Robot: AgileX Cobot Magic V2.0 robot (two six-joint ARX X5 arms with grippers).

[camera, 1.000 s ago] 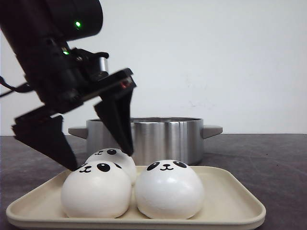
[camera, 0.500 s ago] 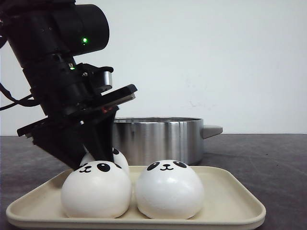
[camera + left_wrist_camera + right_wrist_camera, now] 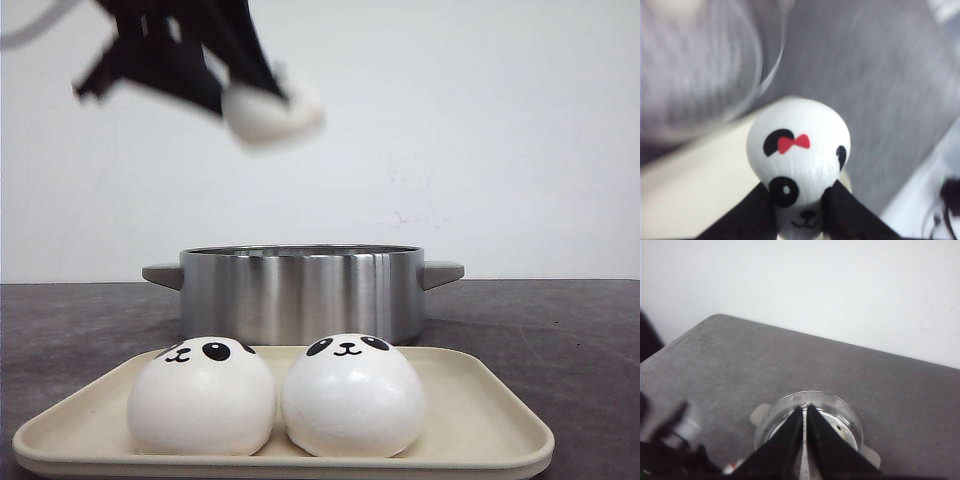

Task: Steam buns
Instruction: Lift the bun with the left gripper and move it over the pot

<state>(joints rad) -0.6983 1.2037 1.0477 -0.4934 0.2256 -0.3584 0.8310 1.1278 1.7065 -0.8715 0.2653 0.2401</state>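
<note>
White wall behind a dark grey counter (image 3: 560,330). Steel pot (image 3: 300,292) with two side handles stands on the counter behind a cream tray (image 3: 480,420). Two panda-faced buns rest side by side on the tray: the left bun (image 3: 200,396) and the right bun (image 3: 352,396), touching or nearly so. Left pincer (image 3: 235,85), blurred, is high above the pot's left part, its black fingers (image 3: 845,212) closed on a third bun (image 3: 272,112); in the left wrist view this lifted bun (image 3: 799,165) shows a red bow by one ear. Right pincer (image 3: 804,440), seen in its wrist view, hangs well above the pot (image 3: 810,422), its two fingers pressed together with nothing between them.
</note>
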